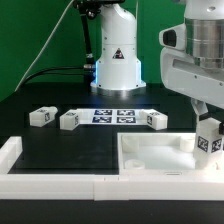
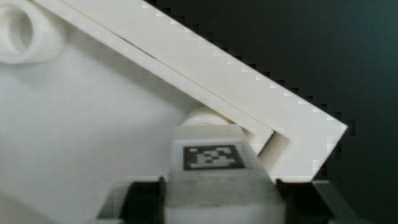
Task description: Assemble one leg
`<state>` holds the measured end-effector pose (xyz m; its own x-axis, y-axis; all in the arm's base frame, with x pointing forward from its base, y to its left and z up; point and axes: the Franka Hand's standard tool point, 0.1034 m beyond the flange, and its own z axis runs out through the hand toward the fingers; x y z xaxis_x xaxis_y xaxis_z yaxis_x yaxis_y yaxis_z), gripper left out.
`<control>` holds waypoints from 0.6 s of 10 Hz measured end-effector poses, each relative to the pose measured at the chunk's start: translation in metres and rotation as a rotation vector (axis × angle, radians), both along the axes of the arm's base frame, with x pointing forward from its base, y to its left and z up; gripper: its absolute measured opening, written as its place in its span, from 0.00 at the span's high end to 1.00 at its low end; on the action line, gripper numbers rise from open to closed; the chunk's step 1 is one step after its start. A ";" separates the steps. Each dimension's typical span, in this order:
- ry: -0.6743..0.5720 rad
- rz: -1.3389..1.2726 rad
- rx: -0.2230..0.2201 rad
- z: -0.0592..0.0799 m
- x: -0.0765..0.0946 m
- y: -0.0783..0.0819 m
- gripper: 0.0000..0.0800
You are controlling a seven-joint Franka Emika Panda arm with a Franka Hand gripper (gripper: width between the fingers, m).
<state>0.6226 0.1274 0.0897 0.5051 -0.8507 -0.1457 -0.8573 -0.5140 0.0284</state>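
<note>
My gripper (image 1: 209, 140) is shut on a leg (image 1: 210, 141), a small white block with a black-and-white tag, and holds it over the near right corner of the large white tray panel (image 1: 150, 152). In the wrist view the leg (image 2: 215, 150) sits between my two dark fingers (image 2: 143, 203), next to the tray's raised rim (image 2: 231, 80), with a round corner socket (image 2: 22, 40) further along the tray. Three more legs lie on the black table: one (image 1: 41, 116) at the exterior view's left, one (image 1: 69, 120) beside it, one (image 1: 155, 120) right of the marker board.
The marker board (image 1: 112, 116) lies flat in the middle of the table. Long white border bars (image 1: 60, 183) run along the front edge, with a short upright end (image 1: 10, 150) at the left. The arm's white base (image 1: 116, 60) stands at the back.
</note>
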 end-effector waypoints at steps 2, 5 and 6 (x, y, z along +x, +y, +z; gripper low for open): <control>-0.004 0.045 0.004 0.000 0.000 0.001 0.37; -0.041 0.414 0.040 -0.002 -0.001 -0.001 0.20; -0.053 0.536 0.053 -0.002 -0.002 -0.001 0.20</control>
<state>0.6207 0.1264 0.0873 0.8741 -0.4640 -0.1437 -0.4742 -0.8793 -0.0456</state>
